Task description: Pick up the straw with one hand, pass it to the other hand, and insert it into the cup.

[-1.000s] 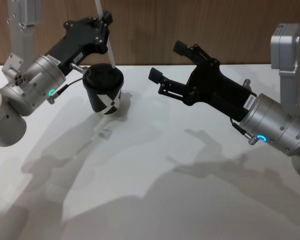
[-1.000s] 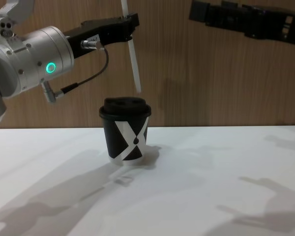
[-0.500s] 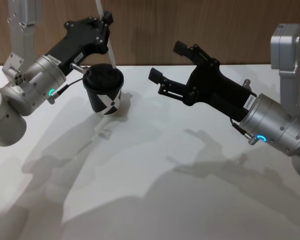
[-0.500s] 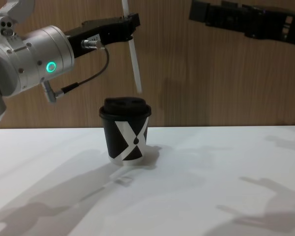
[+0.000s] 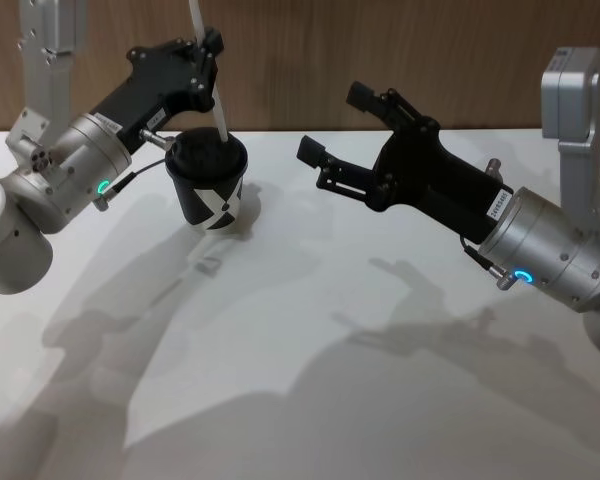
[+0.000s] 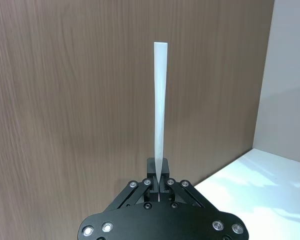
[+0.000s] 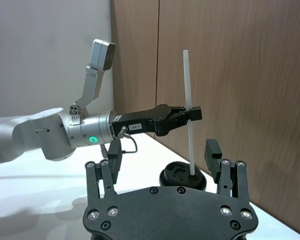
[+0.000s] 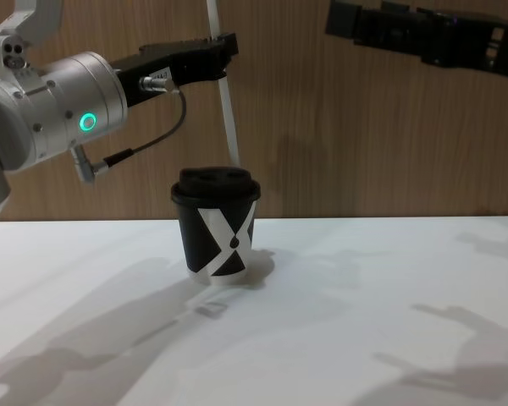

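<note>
The left gripper (image 8: 223, 44) sits in the upper left of the chest view, its jaws clamped on the straw (image 8: 226, 110), which hangs nearly upright with its lower tip at the lid of the cup (image 8: 215, 224). Whether that tip has entered the lid opening or only touches the top is hard to make out; in the head view the straw's lower end (image 5: 220, 120) meets the lid's rear edge, and its upper end is cut off by the top of the frame. In the left wrist view the fingertips (image 6: 155, 181) pinch the straw near its middle and hide the part below. The cup stands upright on the white table (image 8: 364, 321), left of centre, its white X facing the chest camera.

The right gripper (image 5: 335, 130) hovers at upper centre of the head view with its fingers spread apart and nothing between them, well apart from the cup. In the chest view it runs along the top right edge, its arm cut off by the frame. In the right wrist view the cup's body is hidden behind this gripper's own housing.
</note>
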You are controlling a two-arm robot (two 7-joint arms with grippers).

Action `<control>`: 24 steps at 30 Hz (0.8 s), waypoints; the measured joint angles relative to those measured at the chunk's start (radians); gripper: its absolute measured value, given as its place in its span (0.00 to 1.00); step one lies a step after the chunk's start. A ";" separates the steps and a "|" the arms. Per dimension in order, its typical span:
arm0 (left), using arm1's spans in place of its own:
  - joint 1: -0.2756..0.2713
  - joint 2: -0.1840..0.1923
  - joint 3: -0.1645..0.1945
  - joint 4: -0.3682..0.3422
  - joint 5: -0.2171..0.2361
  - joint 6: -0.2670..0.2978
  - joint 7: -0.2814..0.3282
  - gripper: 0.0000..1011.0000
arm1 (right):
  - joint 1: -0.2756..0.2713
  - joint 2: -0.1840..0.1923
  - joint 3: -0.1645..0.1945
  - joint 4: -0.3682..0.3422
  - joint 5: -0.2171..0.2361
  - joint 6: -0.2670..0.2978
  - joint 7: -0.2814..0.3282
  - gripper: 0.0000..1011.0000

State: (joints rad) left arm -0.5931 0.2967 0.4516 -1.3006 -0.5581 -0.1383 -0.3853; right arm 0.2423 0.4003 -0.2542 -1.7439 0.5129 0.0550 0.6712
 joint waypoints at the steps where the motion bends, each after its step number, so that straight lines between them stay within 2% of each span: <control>1: 0.000 -0.001 0.000 0.001 0.001 0.000 0.000 0.01 | 0.000 0.000 0.000 0.000 0.000 0.000 0.000 0.99; 24: -0.014 -0.022 -0.007 0.060 0.027 -0.006 -0.008 0.01 | 0.000 0.000 0.000 0.000 0.000 0.000 0.000 0.99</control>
State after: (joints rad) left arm -0.6073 0.2746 0.4445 -1.2411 -0.5308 -0.1440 -0.3938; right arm 0.2423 0.4003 -0.2541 -1.7439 0.5128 0.0550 0.6712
